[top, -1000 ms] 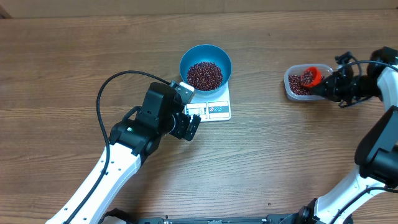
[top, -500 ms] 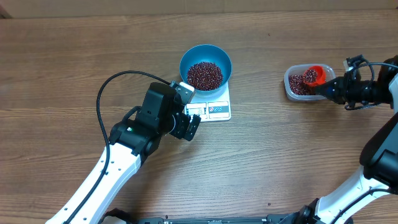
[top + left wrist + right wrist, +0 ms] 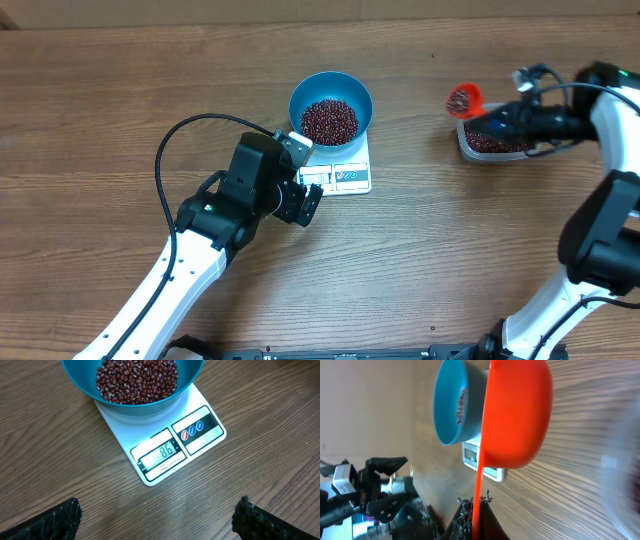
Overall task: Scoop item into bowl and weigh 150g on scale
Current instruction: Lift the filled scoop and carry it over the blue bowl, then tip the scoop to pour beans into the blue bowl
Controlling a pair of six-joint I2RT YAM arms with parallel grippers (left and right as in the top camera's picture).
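Wood table (image 3: 100, 100): beans (image 3: 329, 120) in bowl (image 3: 330, 82), scoop (image 3: 462, 99)

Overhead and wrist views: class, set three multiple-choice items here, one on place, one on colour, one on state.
1. Where does the blue bowl stand? A on the scale; B beside it; C under it.
2. What colour is the scoop in the right gripper? A green; B white; C orange-red.
3. The left gripper is: A shut on the bowl; B open, empty; C shut on the scoop.
Answers: A, the scale's display shows beneath it; C, seen in the right wrist view; B, its jaws stand wide apart, nothing between.
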